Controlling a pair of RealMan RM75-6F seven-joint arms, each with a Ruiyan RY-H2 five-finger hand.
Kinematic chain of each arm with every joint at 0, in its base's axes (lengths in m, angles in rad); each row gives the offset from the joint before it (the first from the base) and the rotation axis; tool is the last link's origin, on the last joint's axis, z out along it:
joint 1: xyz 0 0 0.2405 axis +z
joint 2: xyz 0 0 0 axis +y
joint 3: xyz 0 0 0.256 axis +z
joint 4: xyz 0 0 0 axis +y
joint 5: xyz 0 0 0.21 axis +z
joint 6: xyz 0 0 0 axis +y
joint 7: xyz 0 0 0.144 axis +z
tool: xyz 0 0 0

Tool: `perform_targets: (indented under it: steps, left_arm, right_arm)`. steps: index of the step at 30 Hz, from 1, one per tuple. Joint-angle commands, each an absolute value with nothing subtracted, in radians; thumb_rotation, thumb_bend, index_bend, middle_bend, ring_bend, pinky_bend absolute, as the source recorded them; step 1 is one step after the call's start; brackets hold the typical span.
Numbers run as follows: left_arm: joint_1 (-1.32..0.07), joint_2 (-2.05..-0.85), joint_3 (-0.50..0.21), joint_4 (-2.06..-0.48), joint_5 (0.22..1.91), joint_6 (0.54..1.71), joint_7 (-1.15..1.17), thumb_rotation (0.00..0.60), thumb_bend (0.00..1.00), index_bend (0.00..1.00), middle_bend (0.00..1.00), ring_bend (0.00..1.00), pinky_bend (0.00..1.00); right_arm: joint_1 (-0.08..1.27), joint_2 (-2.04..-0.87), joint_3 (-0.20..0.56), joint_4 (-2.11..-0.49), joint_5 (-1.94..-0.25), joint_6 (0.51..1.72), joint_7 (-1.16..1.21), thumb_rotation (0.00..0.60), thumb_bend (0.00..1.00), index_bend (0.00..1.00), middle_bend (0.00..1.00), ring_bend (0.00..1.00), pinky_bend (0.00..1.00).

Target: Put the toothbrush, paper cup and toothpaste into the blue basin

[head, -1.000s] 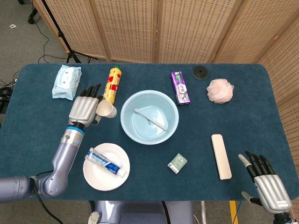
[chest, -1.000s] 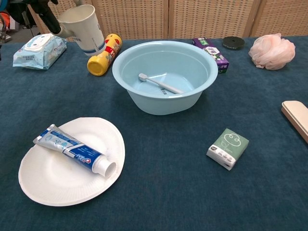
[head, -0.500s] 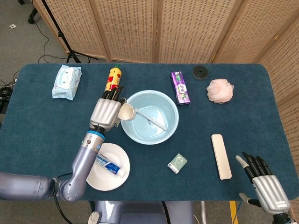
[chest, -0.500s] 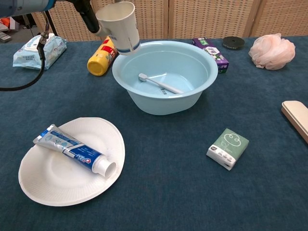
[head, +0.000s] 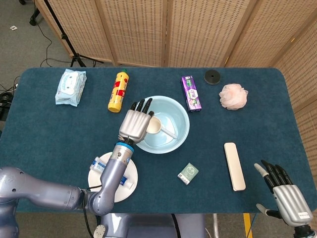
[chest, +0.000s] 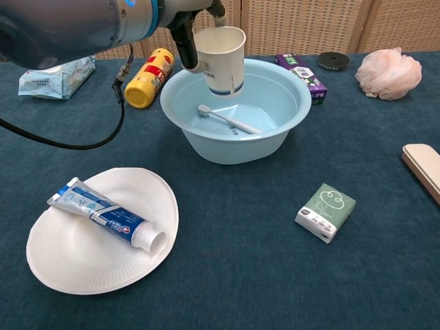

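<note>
My left hand [head: 136, 124] holds the white paper cup [chest: 221, 60] upright over the left part of the blue basin [chest: 289, 82], above its floor. In the head view the cup [head: 154, 125] shows just right of the fingers. A white toothbrush [chest: 230, 121] lies inside the basin [head: 178, 141]. The blue-and-white toothpaste tube [chest: 106, 216] rests on a white paper plate [chest: 75, 258] at the front left; my left arm partly covers the plate [head: 130, 184] in the head view. My right hand [head: 288, 195] hovers at the bottom right, fingers apart, holding nothing.
A yellow bottle [head: 117, 90] lies left of the basin, a wipes pack [head: 70, 87] at the far left. A purple box [head: 191, 93], black disc [head: 212, 77] and pink bath puff [head: 233, 95] sit at the back. A green pack [chest: 325, 212] and white case [head: 234, 165] lie front right.
My left hand has carried the paper cup rightward from beside the yellow bottle to over the basin. The cup now stands upright rather than tilted. My right hand stayed nearly still.
</note>
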State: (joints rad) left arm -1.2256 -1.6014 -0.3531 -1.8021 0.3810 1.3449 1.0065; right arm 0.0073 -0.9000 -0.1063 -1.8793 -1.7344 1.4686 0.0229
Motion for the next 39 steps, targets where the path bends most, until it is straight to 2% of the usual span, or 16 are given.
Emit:
perform_targets:
  steps: [1,4,6,10,12,20,25,31,39]
  left_arm:
    - [-1.247,-1.634,-0.358,-1.769,0.360,1.334,1.024,0.600,0.37,0.44,0.01,0.02,0.14]
    - [-1.257,-1.645,-0.358,-1.754,0.338,1.320,1.038,0.600,0.32,0.37,0.00,0.02,0.14]
    - [-1.259,-1.648,-0.356,-1.746,0.325,1.311,1.043,0.600,0.27,0.27,0.00,0.02,0.14]
    - [-1.253,-1.649,-0.351,-1.739,0.312,1.300,1.035,0.600,0.25,0.15,0.00,0.00,0.14]
    - [-1.248,-1.645,-0.348,-1.739,0.313,1.297,1.030,0.600,0.25,0.12,0.00,0.00,0.14]
    - [-1.211,-1.595,-0.340,-1.775,0.313,1.288,0.997,0.600,0.24,0.12,0.00,0.00,0.14]
    - [-1.158,-1.508,-0.313,-1.866,0.355,1.257,0.947,0.600,0.24,0.11,0.00,0.00,0.14]
    - [-1.034,-1.315,-0.243,-2.032,0.467,1.221,0.829,0.600,0.23,0.10,0.00,0.00,0.14]
    - [-0.908,-1.095,-0.136,-2.159,0.603,1.133,0.706,0.600,0.23,0.10,0.00,0.00,0.14]
  right_arm:
    - [0.012,-0.898,-0.103,-1.871,-1.724,1.464,0.040,0.600,0.10,0.00,0.00,0.00,0.00]
    - [0.015,-0.898,-0.101,-1.867,-1.718,1.458,0.048,0.600,0.10,0.00,0.00,0.00,0.00]
    - [0.016,-0.899,-0.100,-1.866,-1.716,1.457,0.049,0.600,0.10,0.00,0.00,0.00,0.00]
    - [0.017,-0.901,-0.101,-1.868,-1.717,1.454,0.042,0.600,0.10,0.00,0.00,0.00,0.00]
    - [0.017,-0.902,-0.102,-1.869,-1.716,1.452,0.037,0.600,0.10,0.00,0.00,0.00,0.00]
    - [0.016,-0.908,-0.103,-1.873,-1.721,1.451,0.013,0.600,0.10,0.00,0.00,0.00,0.00]
    - [0.015,-0.913,-0.103,-1.875,-1.721,1.450,-0.007,0.600,0.10,0.00,0.00,0.00,0.00]
    - [0.012,-0.922,-0.104,-1.886,-1.718,1.447,-0.054,0.600,0.10,0.00,0.00,0.00,0.00]
    - [0.011,-0.939,-0.103,-1.899,-1.709,1.434,-0.118,0.600,0.10,0.00,0.00,0.00,0.00]
